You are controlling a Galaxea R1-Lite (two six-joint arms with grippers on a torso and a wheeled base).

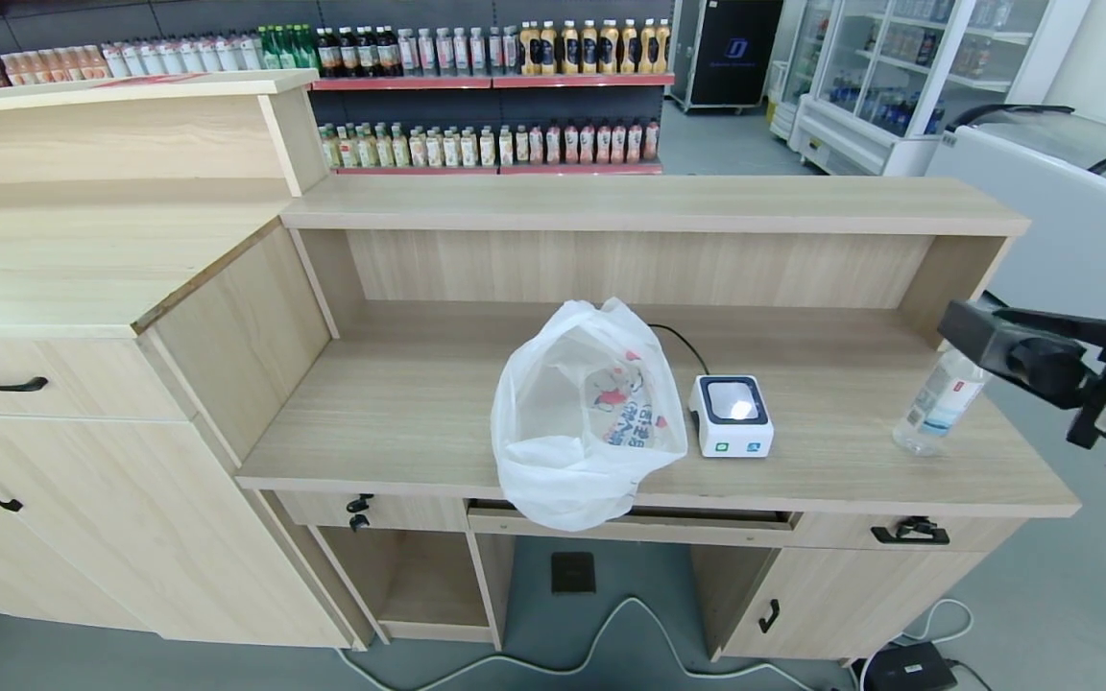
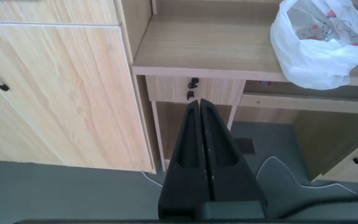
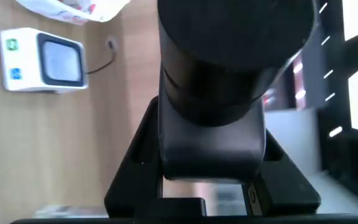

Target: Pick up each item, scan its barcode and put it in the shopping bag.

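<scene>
A light wooden checkout counter (image 1: 399, 403) with a raised back ledge stands beside a taller wooden cabinet with black handles (image 1: 83, 240). Behind them run red-edged shelves of bottled drinks (image 1: 486, 48), with glass-door refrigerators (image 1: 899, 67) farther to the right. Near the middle of the counter a white, thin plastic shopping bag with red print (image 1: 587, 413) sits with its mouth gaping upward, its lower part drooping over the front edge. Just beside it, on the right, is a small white box-shaped barcode scanner with a glass top (image 1: 731, 415), and its black cable (image 1: 678, 336) curves away behind the bag. Well apart from the scanner, near the counter's right end, a clear plastic water bottle with a white and red label (image 1: 937, 403) stands upright. Nothing lies between the bottle and the scanner. The black right gripper (image 1: 961, 331) reaches in level from the right at the height of the bottle's top and hides the cap; it is partly closed on a black object, not the bottle. The black left gripper (image 2: 199, 102) hangs low in front of the counter with its fingers pressed together on nothing. It points toward the small drawer with a key in its lock (image 2: 192, 87), left of the bag.
</scene>
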